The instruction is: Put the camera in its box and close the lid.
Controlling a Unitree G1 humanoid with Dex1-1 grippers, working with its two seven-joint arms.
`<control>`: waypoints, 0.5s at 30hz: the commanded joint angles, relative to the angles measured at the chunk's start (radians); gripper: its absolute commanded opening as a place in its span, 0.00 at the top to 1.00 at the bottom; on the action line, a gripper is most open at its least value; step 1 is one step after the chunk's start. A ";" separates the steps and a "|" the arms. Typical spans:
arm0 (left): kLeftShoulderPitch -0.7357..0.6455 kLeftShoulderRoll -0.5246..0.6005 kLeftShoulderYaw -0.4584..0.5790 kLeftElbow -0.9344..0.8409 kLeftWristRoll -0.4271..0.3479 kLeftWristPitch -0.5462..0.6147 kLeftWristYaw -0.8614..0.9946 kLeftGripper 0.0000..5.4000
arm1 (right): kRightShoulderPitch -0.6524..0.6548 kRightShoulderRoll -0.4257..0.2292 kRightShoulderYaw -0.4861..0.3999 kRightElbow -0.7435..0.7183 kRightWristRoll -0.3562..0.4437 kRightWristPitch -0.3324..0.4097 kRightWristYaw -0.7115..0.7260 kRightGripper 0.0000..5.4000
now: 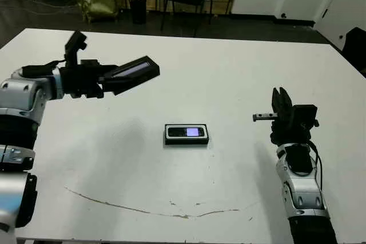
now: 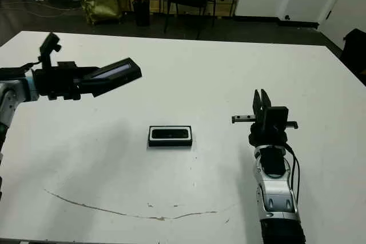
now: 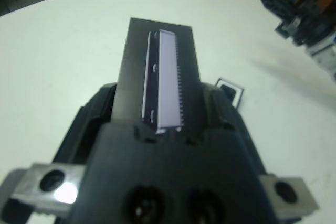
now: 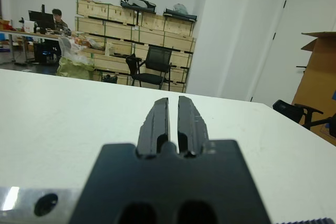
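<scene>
Two grippers up: my left gripper [image 1: 114, 78] clamped the lid [image 1: 134, 71] above the table [image 1: 229, 72]; right gripper [image 2: 262, 100] empty, fingers nearly together. Camera [image 1: 186, 132] sat in the box [image 1: 186, 140] mid-table.

Silver arm shells, black joints, black grippers [image 1: 281, 100]

Box [image 1: 187, 135] mid-table [image 1: 229, 72] with what seems the camera [image 1: 186, 132] inside, lid [image 1: 132, 72] held aloft to its left, right gripper [image 1: 281, 102] at right.
</scene>
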 commanded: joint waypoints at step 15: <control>0.018 -0.122 -0.117 -0.034 0.083 -0.003 -0.004 0.50 | -0.011 -0.009 -0.012 0.032 0.005 -0.003 -0.002 1.00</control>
